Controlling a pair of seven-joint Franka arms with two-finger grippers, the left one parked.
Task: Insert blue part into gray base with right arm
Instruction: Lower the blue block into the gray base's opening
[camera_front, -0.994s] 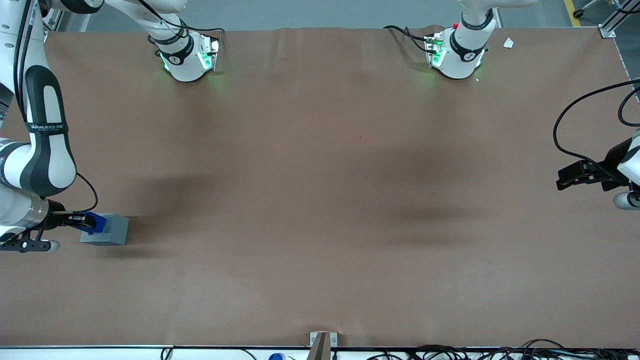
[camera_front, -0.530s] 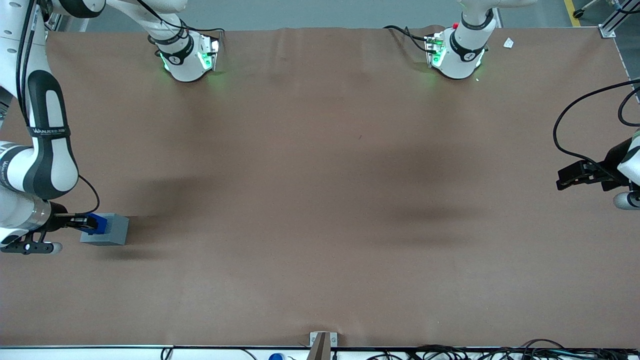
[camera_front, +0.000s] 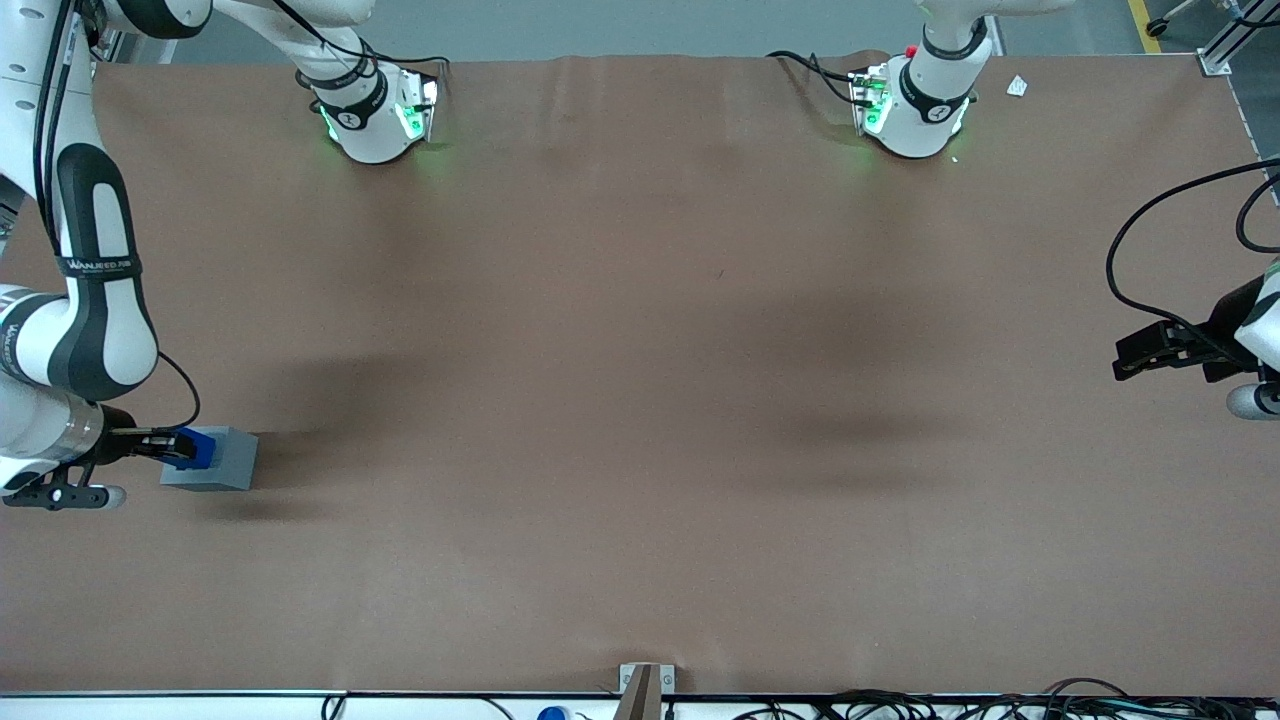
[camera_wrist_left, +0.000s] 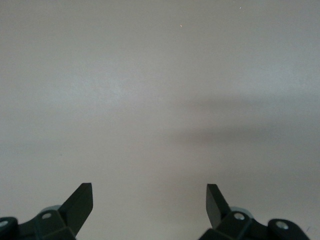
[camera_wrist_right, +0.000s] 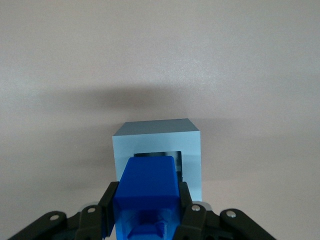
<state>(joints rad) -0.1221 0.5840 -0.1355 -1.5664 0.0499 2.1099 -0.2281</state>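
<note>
Down at the working arm's end of the table, the right arm (camera_front: 95, 300) has folded itself low so that its gripper (camera_front: 165, 445) points straight down from above the gray base (camera_front: 222, 462). The two black fingers (camera_wrist_right: 109, 205) are clamped on either flank of the blue part (camera_wrist_right: 148, 192), which sits squeezed between them — held by the sides, I'd guess, so that the block's leading end stays free to go into the hole.

In the right wrist view the blue part hangs right over the base's square recess (camera_wrist_right: 159, 156), covering most of it; only a dark sliver of the opening shows past the block's edge. The block looks squared up with the base's walls, not skewed. Whether it is already touching the rim or just above it, I can't tell from here.

The base itself stands alone on the brown table cover (camera_front: 640, 400), with nothing near it to brace it — so any sideways push during the seating could slide it. My read is that the alignment is nearly done and a straight, gentle press is what remains.
</note>
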